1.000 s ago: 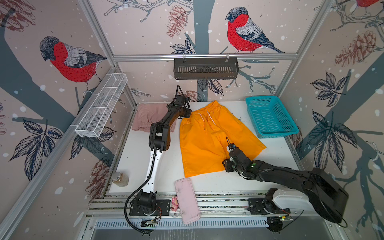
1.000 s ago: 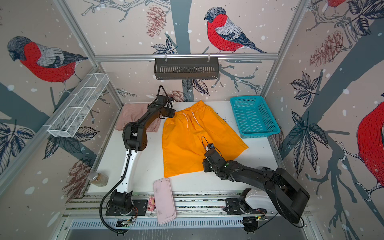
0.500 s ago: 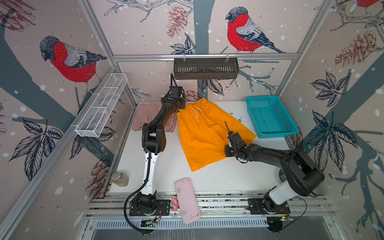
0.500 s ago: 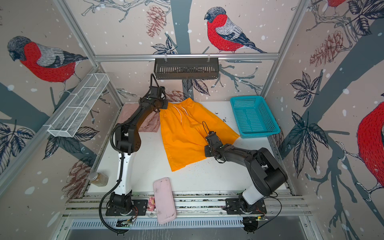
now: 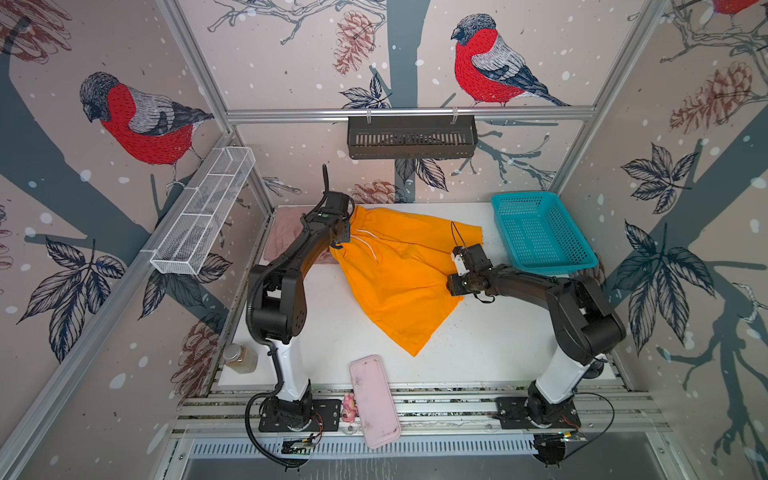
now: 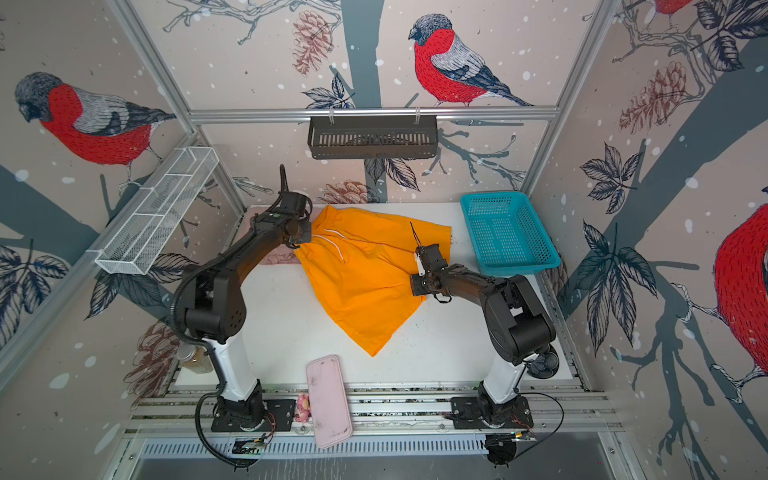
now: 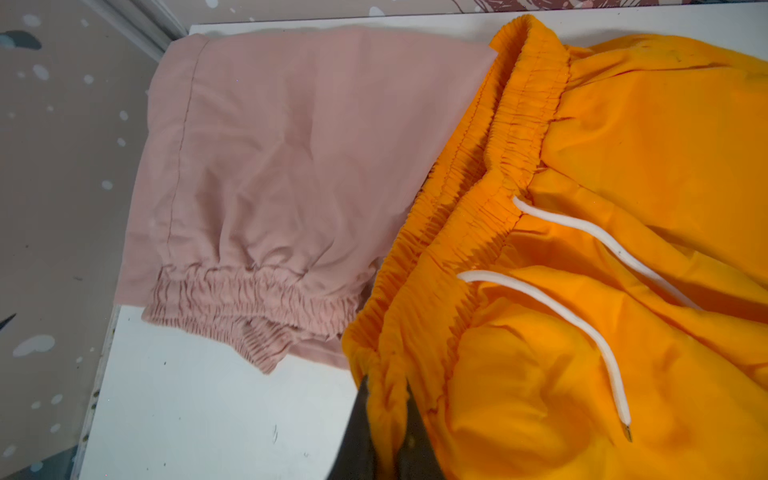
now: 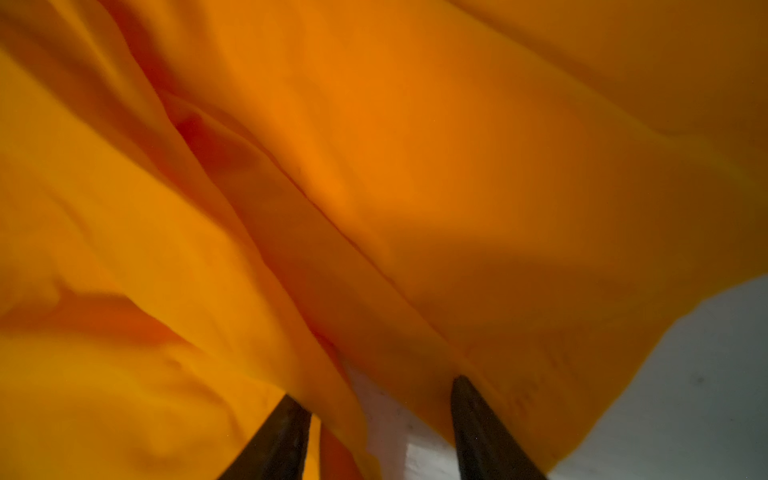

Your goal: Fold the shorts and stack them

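Seemingly to anchor the fold, the left hand (image 7: 386, 386) is clamped on the orange shorts (image 5: 399, 282) at their 10 o'clock corner, while the right hand (image 8: 374, 390), at 3 o'clock, stands open and grips nothing.

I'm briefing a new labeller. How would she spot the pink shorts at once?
On the white table, look to the far left corner. The pink shorts lie folded there: soft dusty cloth with a gathered waist, beside the orange shorts, unlike the rigid pink tray at the front rail.

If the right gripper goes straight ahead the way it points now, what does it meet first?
Most likely the orange shorts: the right gripper, jaws apart, faces their folds closely.
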Robot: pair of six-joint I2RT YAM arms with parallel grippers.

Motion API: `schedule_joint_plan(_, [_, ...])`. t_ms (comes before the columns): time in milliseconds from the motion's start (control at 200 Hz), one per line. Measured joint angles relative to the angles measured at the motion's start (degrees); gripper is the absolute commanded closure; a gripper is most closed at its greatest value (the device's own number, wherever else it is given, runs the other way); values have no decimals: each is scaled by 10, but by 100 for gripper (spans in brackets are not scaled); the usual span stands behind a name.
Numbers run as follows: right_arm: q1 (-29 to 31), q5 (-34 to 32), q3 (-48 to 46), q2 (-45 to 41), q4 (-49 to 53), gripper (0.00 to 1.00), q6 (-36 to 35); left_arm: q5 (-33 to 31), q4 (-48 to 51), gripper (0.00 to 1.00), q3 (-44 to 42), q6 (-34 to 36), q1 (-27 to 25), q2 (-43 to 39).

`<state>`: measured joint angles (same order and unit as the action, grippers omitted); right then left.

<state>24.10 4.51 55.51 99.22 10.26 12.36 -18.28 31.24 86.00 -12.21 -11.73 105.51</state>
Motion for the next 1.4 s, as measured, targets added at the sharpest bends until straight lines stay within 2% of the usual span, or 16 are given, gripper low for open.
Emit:
schedule_joint_plan(160, [-5,2,10,-54,13,28,-3,-10,-30,18,-109,-30,2,-71])
schedule_joint_plan(200, [-3,6,1,-78,14,26,0,-9,-37,8,-129,-34,2,-86])
schedule_joint_plan(250, [0,9,-18,-112,17,24,12,-5,-38,3,-146,-40,3,-101])
schedule_joint_plan(415, [43,9,-122,-234,38,24,80,2,-50,2,-184,-50,14,-144])
schedule_joint_plan(545, [152,14,-198,-296,57,25,165,27,-68,2,-207,-55,27,-155])
schedule_joint_plan(705, [267,3,-252,-327,57,30,269,54,-92,2,-229,-59,37,-158])
schedule_joint_plan(800, [308,-11,-261,-315,46,35,314,72,-104,2,-240,-61,38,-166])
schedule_joint_plan(950, [329,-28,-254,-256,29,50,357,89,-113,2,-249,-68,38,-185])
schedule_joint_plan(1131, [332,-39,-220,-205,36,69,358,111,-120,2,-236,-56,38,-189])
schedule_joint_plan(1271, [325,-41,-217,-207,64,71,361,184,-145,2,-224,-33,38,-175])
schedule_joint_plan(1401, [301,-30,-236,-260,141,70,373,231,-164,2,-198,-17,38,-137])
